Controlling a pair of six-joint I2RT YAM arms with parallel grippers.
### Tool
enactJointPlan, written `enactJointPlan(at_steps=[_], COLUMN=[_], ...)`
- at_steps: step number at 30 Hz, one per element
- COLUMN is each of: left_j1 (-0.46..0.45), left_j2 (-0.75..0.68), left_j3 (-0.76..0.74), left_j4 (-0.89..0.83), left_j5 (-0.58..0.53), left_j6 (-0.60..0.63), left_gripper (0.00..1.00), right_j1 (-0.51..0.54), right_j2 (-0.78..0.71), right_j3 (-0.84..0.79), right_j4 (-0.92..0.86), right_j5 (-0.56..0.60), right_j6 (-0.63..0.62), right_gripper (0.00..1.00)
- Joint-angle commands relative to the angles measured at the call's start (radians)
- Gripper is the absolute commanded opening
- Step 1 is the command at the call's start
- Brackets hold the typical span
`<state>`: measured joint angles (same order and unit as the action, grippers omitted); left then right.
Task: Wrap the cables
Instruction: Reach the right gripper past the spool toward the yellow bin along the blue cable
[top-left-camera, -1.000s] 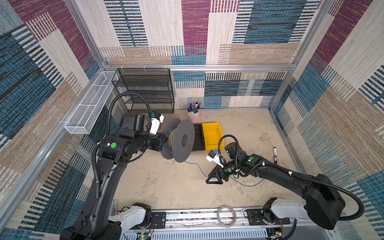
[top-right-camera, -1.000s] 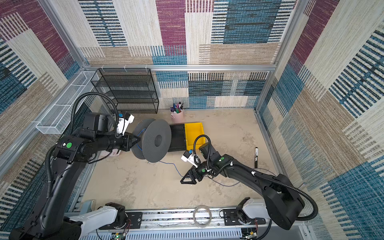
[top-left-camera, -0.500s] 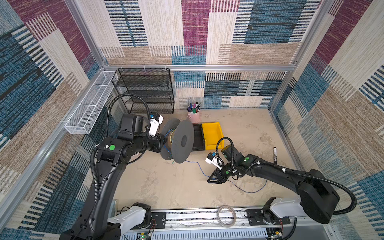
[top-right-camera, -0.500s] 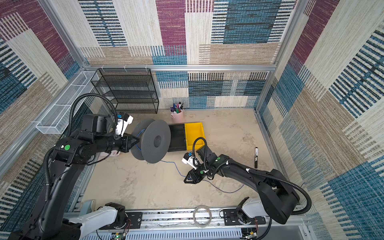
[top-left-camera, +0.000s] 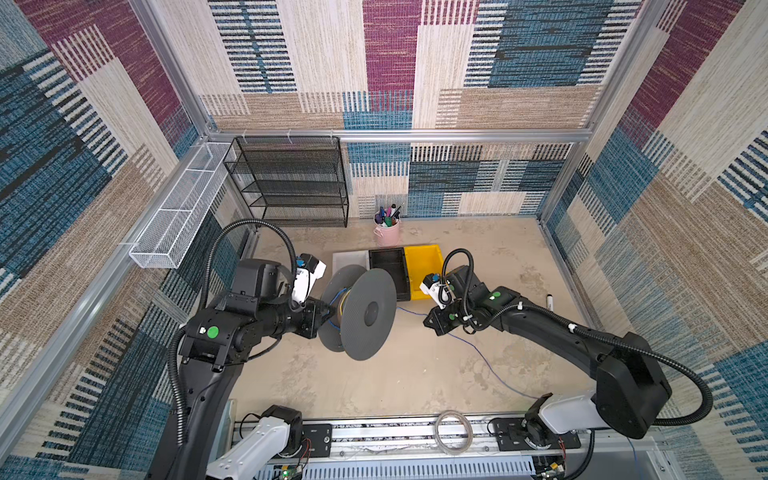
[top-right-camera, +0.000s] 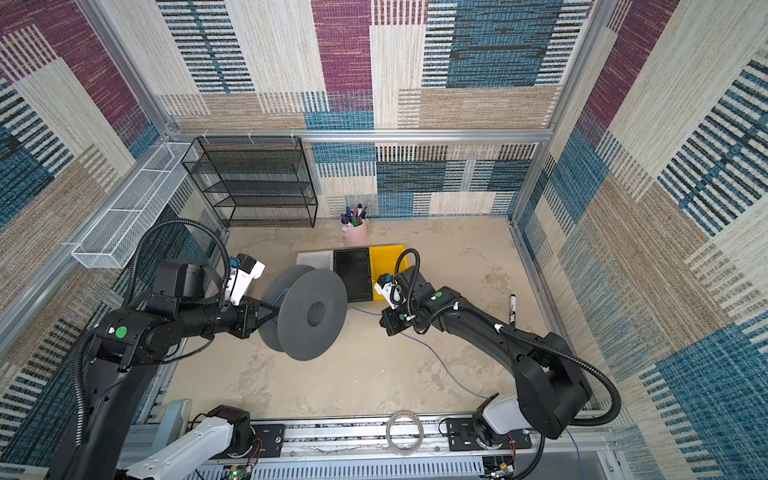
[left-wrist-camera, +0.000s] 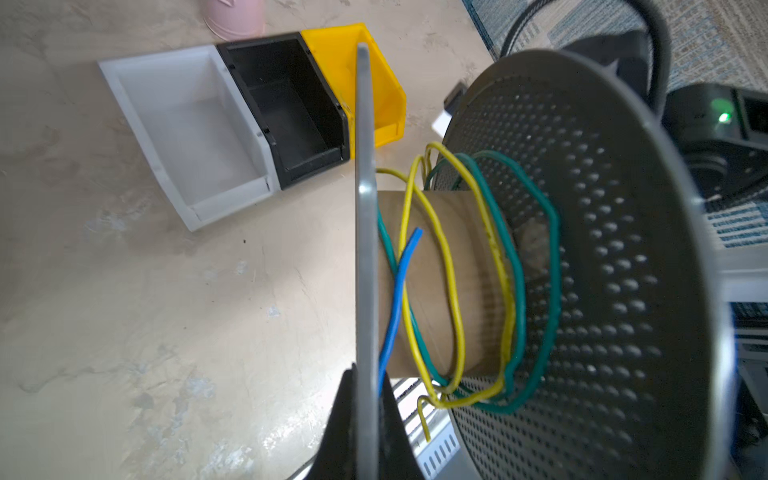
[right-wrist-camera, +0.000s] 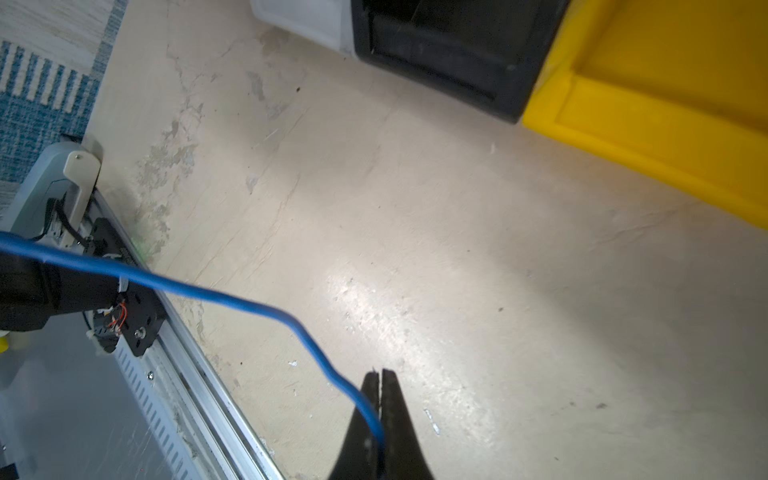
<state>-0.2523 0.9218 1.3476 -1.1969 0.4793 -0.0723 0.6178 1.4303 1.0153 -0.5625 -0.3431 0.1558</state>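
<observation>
Near the table's (top-left-camera: 374, 395) middle, the left gripper (top-left-camera: 328, 319) is holding a grey spool (top-left-camera: 368, 318) with its axis level. The jaws are pressing together on the edge of one flange (left-wrist-camera: 365, 166), as the left wrist view shows. A yellow cable (left-wrist-camera: 455, 299) and a green cable (left-wrist-camera: 557, 257) are looping loosely round the cardboard core (left-wrist-camera: 478, 249). The blue cable's (left-wrist-camera: 398, 286) end is lying against the core beside that flange. To the spool's right, the right gripper (right-wrist-camera: 379, 376) is pinching the blue cable between closed jaws, low over the table. One stretch is running to the spool. The rest is trailing across the table toward the right arm's base (top-left-camera: 561, 411).
</observation>
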Motion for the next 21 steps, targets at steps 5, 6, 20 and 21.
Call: enactJointPlan(at_steps=[5, 6, 20, 21], left_j1=[-0.016, -0.023, -0.267, -0.274], left_j2=[-0.062, -0.055, 0.166, 0.184], left_j3=[-0.047, -0.055, -0.054, -0.041], left_j4=[-0.035, -0.034, -0.022, -0.020], left_j5=[0.065, 0.060, -0.484, -0.512], left_j6=[0.002, -0.002, -0.053, -0.065], left_gripper=[0.00, 0.00, 0.00, 0.00], right_j1=[-0.008, -0.009, -0.006, -0.004], right_j2=[0.140, 0.169, 0.480, 0.492], right_j3=[0.260, 0.322, 1.132, 1.171], right_j4=[-0.138, -0.159, -0.506, -0.523], right_j5=[0.078, 0.073, -0.153, -0.180], right_j6=[-0.030, -0.039, -0.088, -0.088], right_gripper=[0.00, 0.00, 0.00, 0.00])
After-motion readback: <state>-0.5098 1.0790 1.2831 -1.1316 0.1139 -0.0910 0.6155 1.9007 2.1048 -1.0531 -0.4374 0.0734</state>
